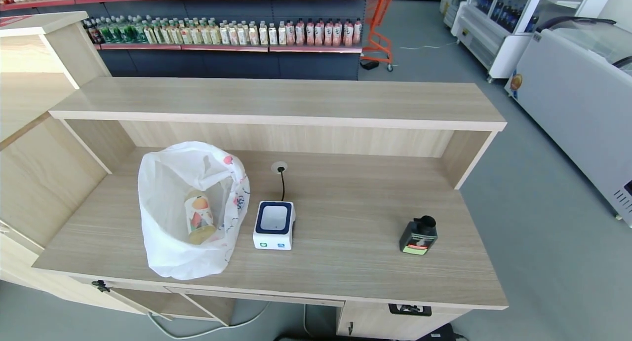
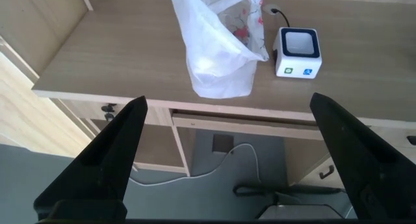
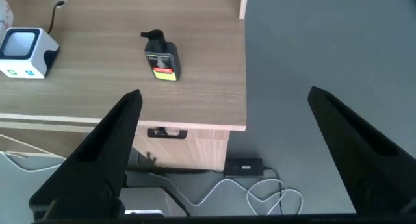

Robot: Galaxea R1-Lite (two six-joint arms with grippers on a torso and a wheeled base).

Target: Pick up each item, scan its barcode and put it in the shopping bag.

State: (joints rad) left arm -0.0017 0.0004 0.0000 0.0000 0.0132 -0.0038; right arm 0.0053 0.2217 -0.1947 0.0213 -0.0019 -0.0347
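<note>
The left gripper (image 2: 229, 104) is held with its fingers (image 2: 107, 162) spread wide apart, and nothing is gripped between them; the white shopping bag (image 2: 218, 49) is seen well ahead of the fingertips, standing on the wooden counter (image 2: 117, 62) with its mouth open, roughly in line with the gap between the two fingers; the white scanner (image 2: 298, 52) is set just beside the bag, also well ahead of the fingertips and nearer to one finger than to the other; the counter's front edge lies between the fingertips and the bag, so the fingers are held off the counter, in front of it. The right gripper (image 3: 225, 94) is likewise held wide open, with nothing between its fingers (image 3: 101, 156); the dark pump bottle (image 3: 160, 55) is seen on the counter well ahead of the fingertips, closer to the finger on the scanner's side than to the other; the counter's front edge again lies between the fingertips and the bottle. In the head view, a drink bottle (image 1: 199, 217) with a fruit-printed label is seen through the open mouth of the bag, resting inside it; the scanner is placed between the bag and the pump bottle, close to the former and well apart from the latter; a black cable (image 1: 283, 183) is run from the scanner's back to a hole in the counter.
</note>
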